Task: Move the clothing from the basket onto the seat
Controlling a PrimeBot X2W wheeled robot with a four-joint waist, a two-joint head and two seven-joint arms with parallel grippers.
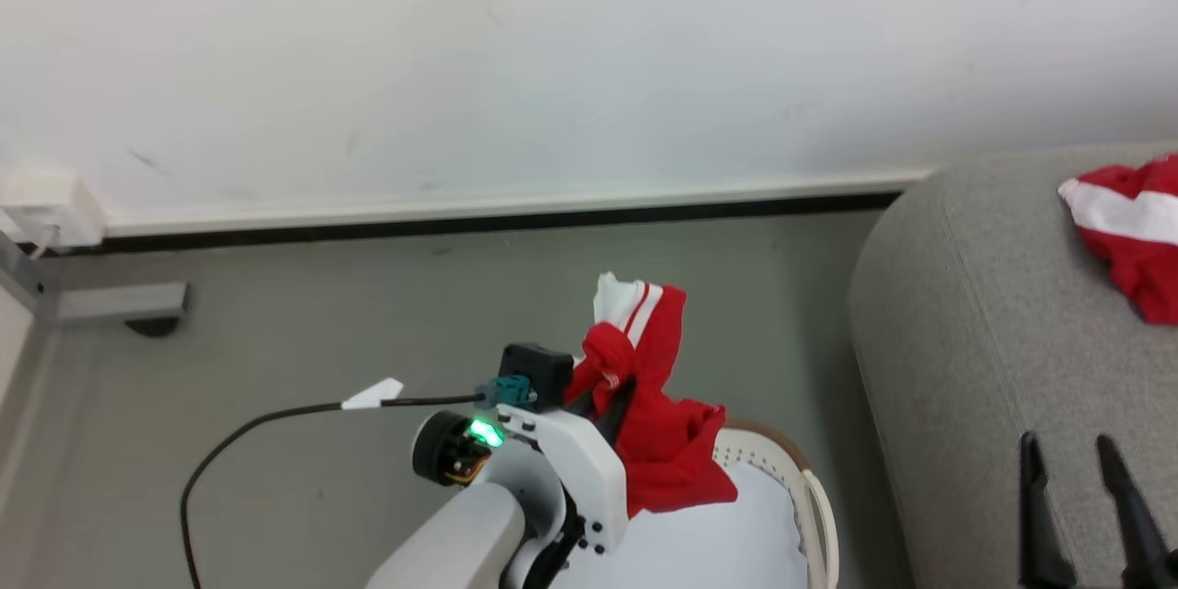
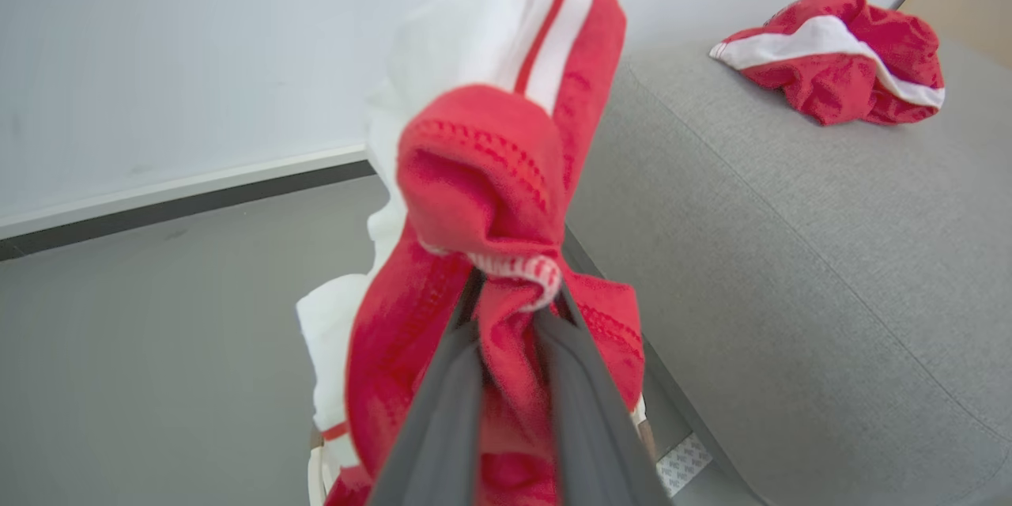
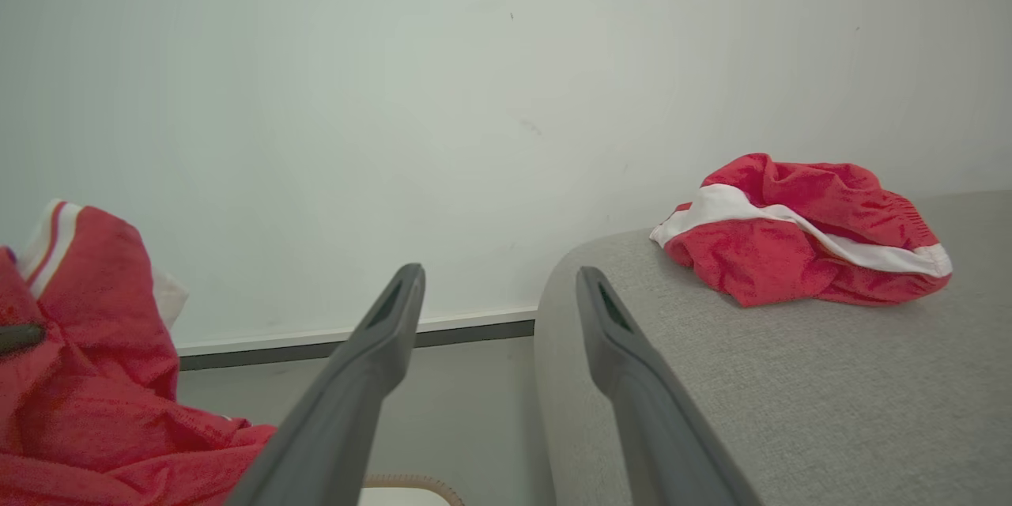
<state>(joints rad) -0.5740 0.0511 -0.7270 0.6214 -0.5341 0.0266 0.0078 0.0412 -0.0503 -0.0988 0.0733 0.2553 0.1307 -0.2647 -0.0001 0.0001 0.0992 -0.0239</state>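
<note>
Above basket (image 1: 750, 454), clothing (image 1: 664, 428) dangling, long axis vertical

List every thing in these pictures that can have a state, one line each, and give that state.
basket: upright on the floor.
left gripper: jaws shut on the held red garment.
held red garment: bunched, hanging above the basket.
right gripper: jaws open, empty.
sofa: bears the second red garment.
second red garment: crumpled, lying loose.
</note>
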